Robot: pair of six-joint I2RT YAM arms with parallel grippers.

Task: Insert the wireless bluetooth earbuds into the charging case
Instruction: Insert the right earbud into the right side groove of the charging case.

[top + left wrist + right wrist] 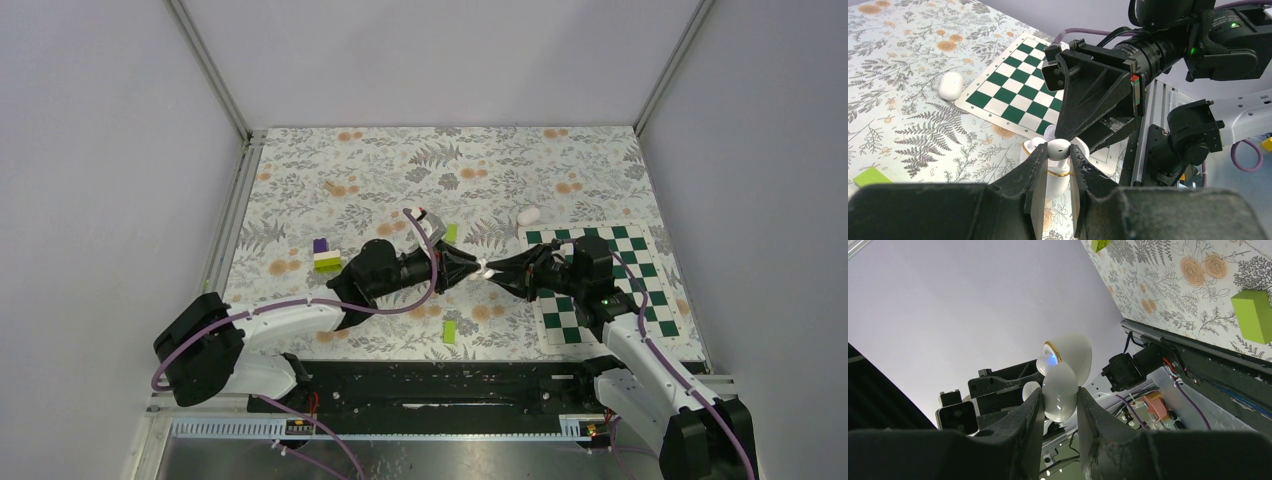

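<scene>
Floral print covers the table (400,160), with a chessboard (650,290) at its right edge; over the middle we see the two pairs of jaws meet tip to tip; left jaws clamped on an earbud (1058,148); right jaws clamped on the open case (1060,399), just beside the earbud; a white pebble (528,214) lies by the chessboard's far left corner.

A chequered mat (660,300) is laid on the flowered worktop's (400,170) right side. A lime-green block (450,331) is seen near the front, a purple-topped block stack (326,256) leftward.
</scene>
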